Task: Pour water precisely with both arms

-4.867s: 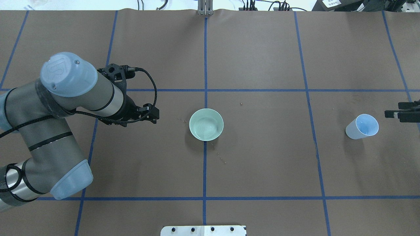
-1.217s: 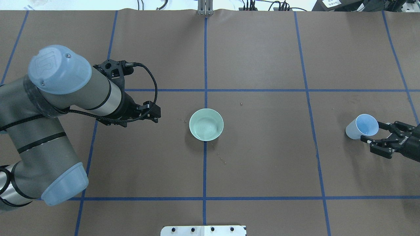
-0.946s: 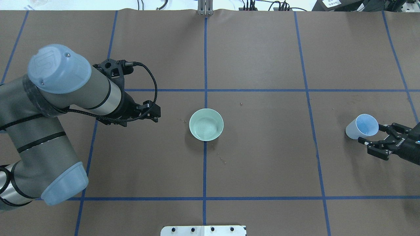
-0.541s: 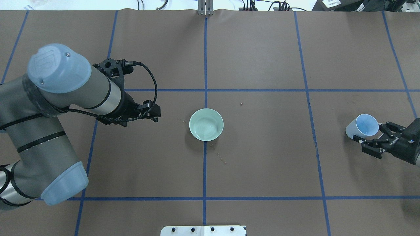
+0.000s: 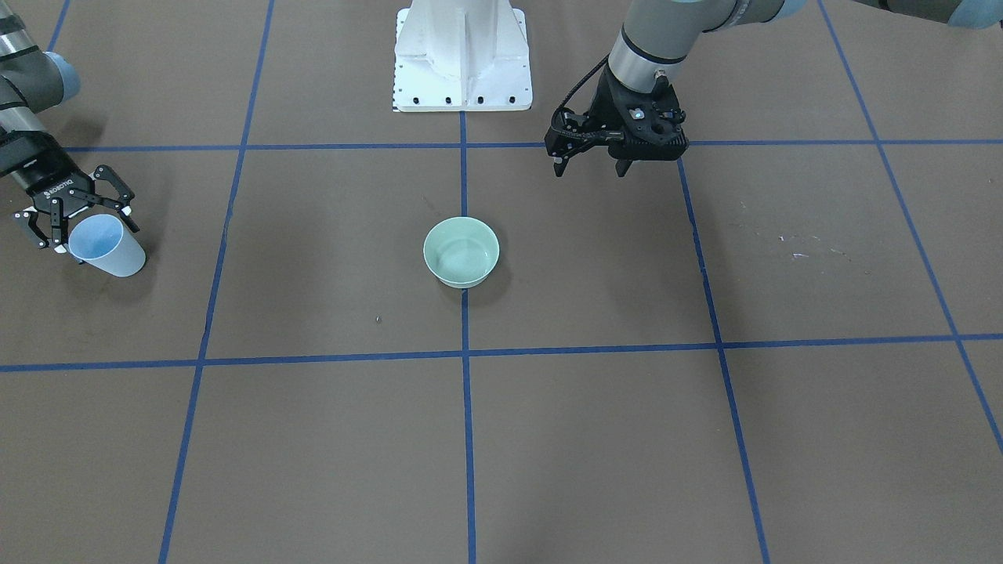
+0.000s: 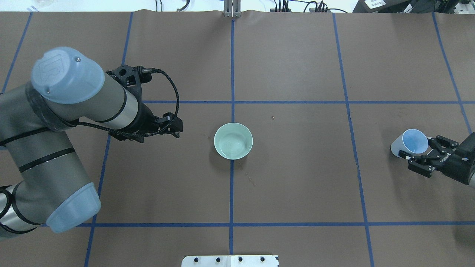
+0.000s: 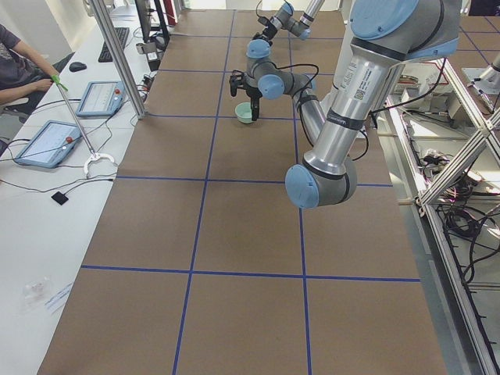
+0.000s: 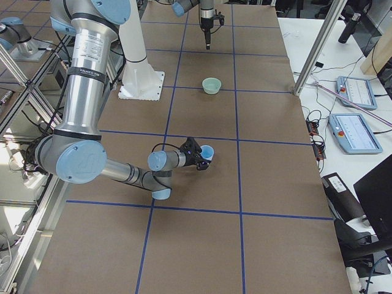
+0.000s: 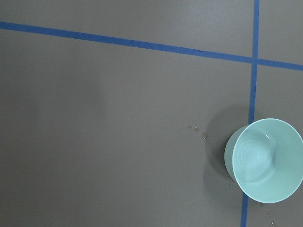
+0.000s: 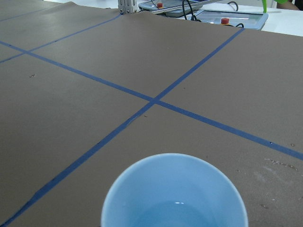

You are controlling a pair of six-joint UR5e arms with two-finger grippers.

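Barely started imo: water [image 10: 177, 210] sits in the blue cup [image 6: 397, 149], right end effector [image 6: 419, 150] spread wide around it, left end effector [image 5: 589, 168] gaping empty near the bowl [image 6: 221, 133], no pour yet.

Table [image 6: 297, 178]: brown cover, marked into squares by blue tape lines [image 6: 232, 66]
White pedestal [image 5: 462, 55]: at the robot-side edge on the centre line, row of dark bolt heads along its base plate
Metal bracket [image 6: 232, 9]: far edge, same line
White side bench [image 7: 31, 234]: two control tablets [image 7: 48, 143] with red buttons, keyboard [image 7: 113, 44], mouse [image 7: 76, 66], loose cables
Aluminium post [image 7: 117, 58]: between bench and table
Person [image 7: 16, 62]: seated at the bench, forearm resting on it
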